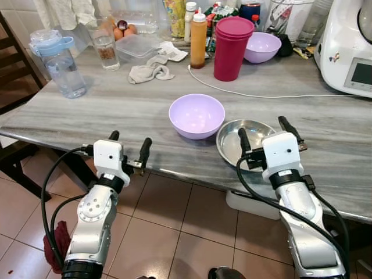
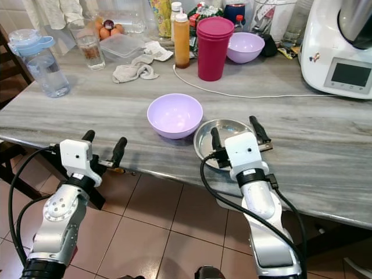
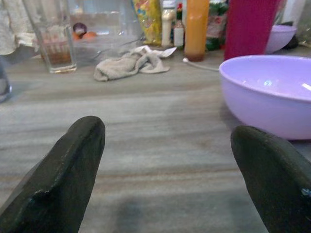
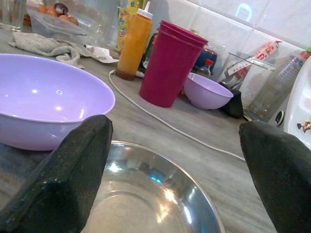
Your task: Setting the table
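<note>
Home kitchen: cluttered counter [image 1: 116, 110], sauce bottle [image 1: 198, 40], eggs [image 1: 124, 31].

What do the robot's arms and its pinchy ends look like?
Both arms are shiny silver tubes with round holes, ringed by black cuffs. Each carries a white boxy wrist block and looping black cables. The left end effector and right end effector each have two long black fingers.

steel bowl [image 1: 247, 139]: shiny metal | lilac bowl [image 1: 196, 115]: smooth plastic | table [image 1: 116, 104]: streaked stone-look, matt

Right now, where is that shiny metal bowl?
The steel bowl sits near the table's front edge, right of the near purple bowl and almost touching it, with the open right gripper over its near rim.
</note>
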